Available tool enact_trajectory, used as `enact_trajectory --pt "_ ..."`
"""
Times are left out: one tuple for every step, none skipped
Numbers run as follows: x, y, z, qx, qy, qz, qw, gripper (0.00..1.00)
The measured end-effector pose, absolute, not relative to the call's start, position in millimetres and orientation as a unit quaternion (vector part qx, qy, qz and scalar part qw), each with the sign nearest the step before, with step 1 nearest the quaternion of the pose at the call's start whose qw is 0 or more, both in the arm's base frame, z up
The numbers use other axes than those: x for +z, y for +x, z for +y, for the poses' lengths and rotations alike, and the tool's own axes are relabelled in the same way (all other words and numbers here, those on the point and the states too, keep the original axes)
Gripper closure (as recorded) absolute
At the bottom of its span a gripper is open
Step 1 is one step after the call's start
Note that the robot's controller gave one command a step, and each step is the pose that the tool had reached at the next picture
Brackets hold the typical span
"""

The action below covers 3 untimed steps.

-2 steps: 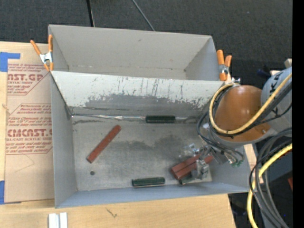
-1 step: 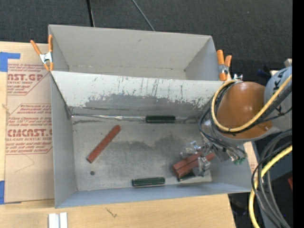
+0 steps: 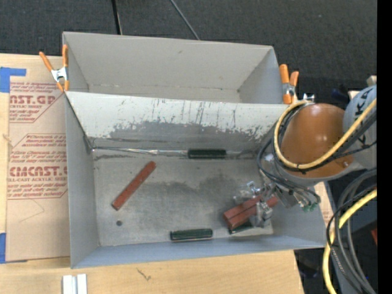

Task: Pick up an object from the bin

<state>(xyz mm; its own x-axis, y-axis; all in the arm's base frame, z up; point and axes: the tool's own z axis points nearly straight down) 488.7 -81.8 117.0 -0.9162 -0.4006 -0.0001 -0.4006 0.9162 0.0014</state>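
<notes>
Our gripper (image 3: 258, 204) is low in the near right corner of the bin (image 3: 82, 182). Its fingers are spread on both sides of a red-brown block (image 3: 237, 215). A dark bar (image 3: 191, 234) lies just left.

An orange cover (image 3: 315, 141), rounded and glossy like a helmet, capped the arm's wrist. Yellow cables (image 3: 277, 136) looped round it alongside thinner black ones, and the link (image 3: 369, 112) behind was pale grey. The hand (image 3: 256, 208) was small, of bare silvery metal.
</notes>
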Motion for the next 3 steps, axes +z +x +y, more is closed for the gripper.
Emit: enact_trajectory --pt "130.2 488.4 -81.6 -0.001 0.205 -0.979 0.000 1.00" --pt "141.0 488.5 -81.3 -0.001 0.205 -0.979 0.000 1.00" --pt "155.5 487.8 -80.7 -0.001 0.205 -0.979 0.002 1.00"
